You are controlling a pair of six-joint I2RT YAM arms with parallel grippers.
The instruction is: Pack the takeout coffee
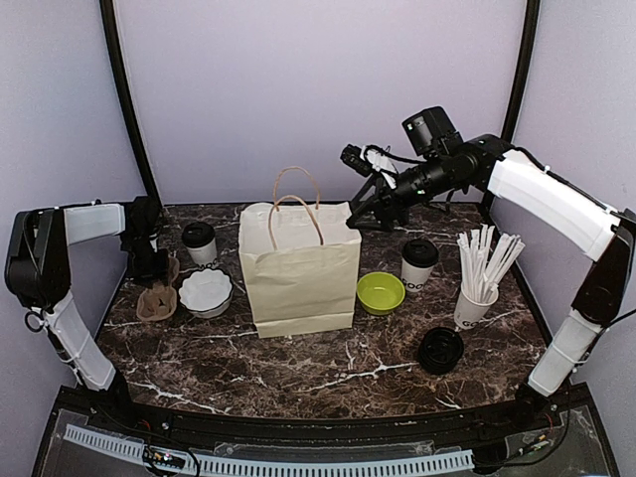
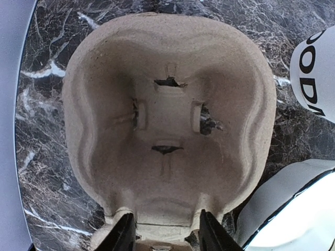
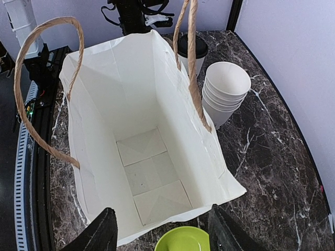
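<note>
Takeout coffee cups stand on the counter [image 1: 328, 373] either side of the paper bag [image 1: 298, 263]: the left cup [image 1: 200, 241] and the right cup [image 1: 418, 261], which is beside the lime-green bowl [image 1: 381, 292]. The right gripper [image 3: 162, 219] hangs wide open and empty over the bag. The left gripper [image 2: 166, 230], jaws apart, hovers over the pulp cup carrier [image 2: 167, 115].

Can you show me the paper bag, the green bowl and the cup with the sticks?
paper bag [image 1: 303, 273], top external view, middle of its front side.
green bowl [image 1: 381, 291], top external view, its inside.
cup with the sticks [image 1: 471, 310], top external view, its white side wall.
</note>
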